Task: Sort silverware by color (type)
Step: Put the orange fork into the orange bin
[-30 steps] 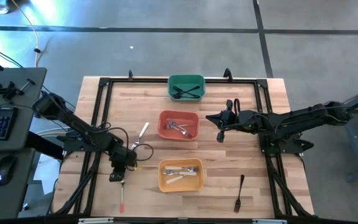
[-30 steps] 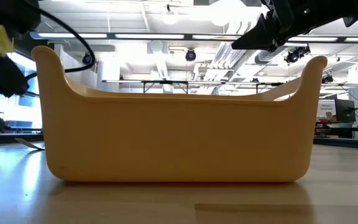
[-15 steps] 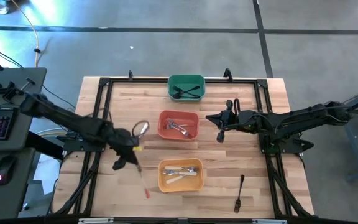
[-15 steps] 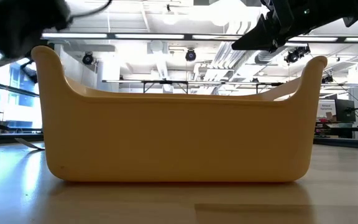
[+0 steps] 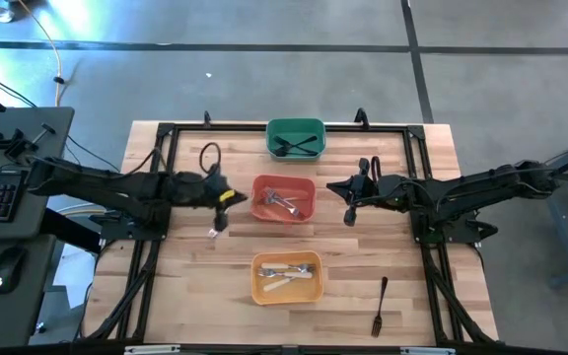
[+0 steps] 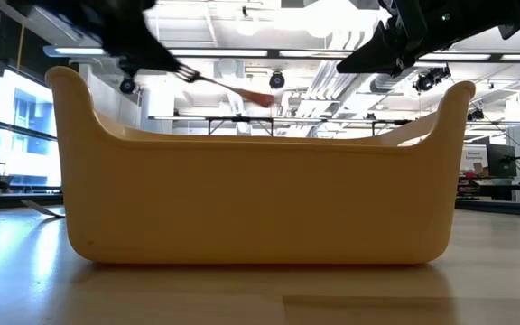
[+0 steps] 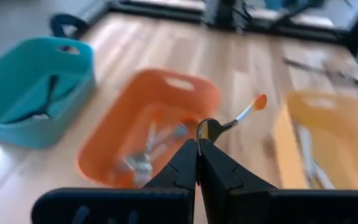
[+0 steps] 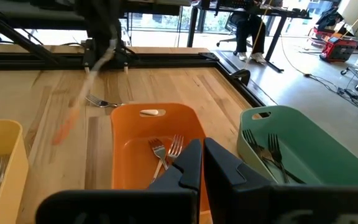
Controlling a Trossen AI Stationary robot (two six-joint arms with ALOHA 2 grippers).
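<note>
High view is showing the left claw point(image 5: 217, 200) hanging just beside the red bin point(image 5: 284, 198), on its left, with its fingers pinched fully together on the silver head of an orange-handled utensil point(image 7: 244, 112). Gripped by the head, the utensil is sticking its handle out ahead of the claw, toward the bin, which looks like the reason for holding it that way: the handle can go over the rim first. That bin is already holding silver-headed forks point(image 8: 165, 151), so the piece appears to be heading for its matching group. The green bin point(image 5: 296, 137) at the far side of the counter point(image 5: 215, 306) is holding dark forks, and the yellow bin point(image 5: 287, 278) nearer the front is holding pale-handled pieces. One dark fork point(image 5: 379, 305) is lying loose on the counter to the right of the yellow bin, not yet sorted. The right claw point(image 5: 347, 203) is waiting just right of the red bin, fully closed and holding nothing.
</note>
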